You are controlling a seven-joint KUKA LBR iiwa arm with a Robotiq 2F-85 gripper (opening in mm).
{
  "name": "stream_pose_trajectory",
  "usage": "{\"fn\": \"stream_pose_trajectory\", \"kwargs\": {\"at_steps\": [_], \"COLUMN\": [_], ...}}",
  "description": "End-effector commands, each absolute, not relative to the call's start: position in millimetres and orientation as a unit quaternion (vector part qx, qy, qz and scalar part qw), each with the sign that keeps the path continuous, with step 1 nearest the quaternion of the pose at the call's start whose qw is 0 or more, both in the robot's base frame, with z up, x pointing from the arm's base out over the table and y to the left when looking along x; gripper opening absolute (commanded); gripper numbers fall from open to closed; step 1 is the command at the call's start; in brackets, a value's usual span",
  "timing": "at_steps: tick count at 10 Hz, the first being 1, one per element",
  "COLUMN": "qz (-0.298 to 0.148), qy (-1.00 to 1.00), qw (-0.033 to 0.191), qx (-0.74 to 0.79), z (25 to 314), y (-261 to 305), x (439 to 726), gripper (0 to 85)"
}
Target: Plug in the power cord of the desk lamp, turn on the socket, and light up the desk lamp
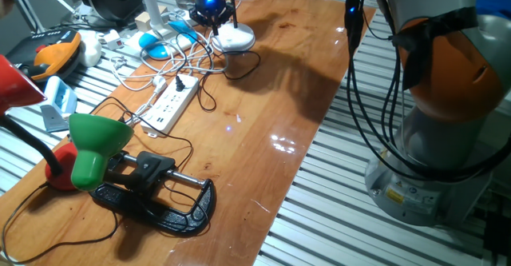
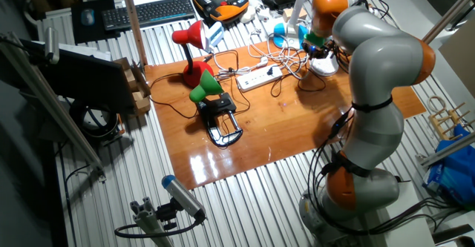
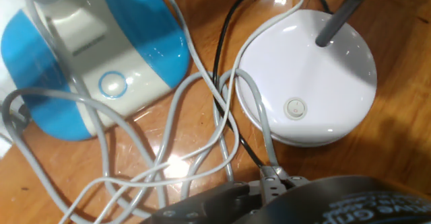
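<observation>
pincer (image 1: 209, 2) hovers over the lamp (image 3: 306, 76) base, shut and empty; plug (image 1: 184, 83) looks seated, so next: press the base button (image 3: 294, 107).

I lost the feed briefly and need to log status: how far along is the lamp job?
Possibly done: a black plug sits at the long white power strip; I can't tell if it is seated or belongs to this lamp. In hand: the end effector hovers by the flat round white lamp base, whose button shows in the hand view. Left: the strip's switch state is unreadable, and no lamp glow is visible.
</observation>
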State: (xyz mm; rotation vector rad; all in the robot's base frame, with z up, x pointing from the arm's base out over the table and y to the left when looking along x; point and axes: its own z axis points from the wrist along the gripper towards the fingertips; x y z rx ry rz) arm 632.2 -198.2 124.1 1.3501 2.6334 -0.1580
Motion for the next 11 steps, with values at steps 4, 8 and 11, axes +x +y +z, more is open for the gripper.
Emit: {"fn": "stream_pose_trajectory", "kwargs": {"at_steps": [4,8,11], "qz": [-0.055,-0.052,-0.020], "qy": [0.879,0.905,0.970], "qw": [0.094,0.127,0.146], "qx": [0.465,0.402,0.193], "z": [123.0,123.0,123.0], "y": [-198.1,-198.1,-198.1], "x": [632.0,632.0,632.0], "gripper": [0.0,0.0,0.0]}}
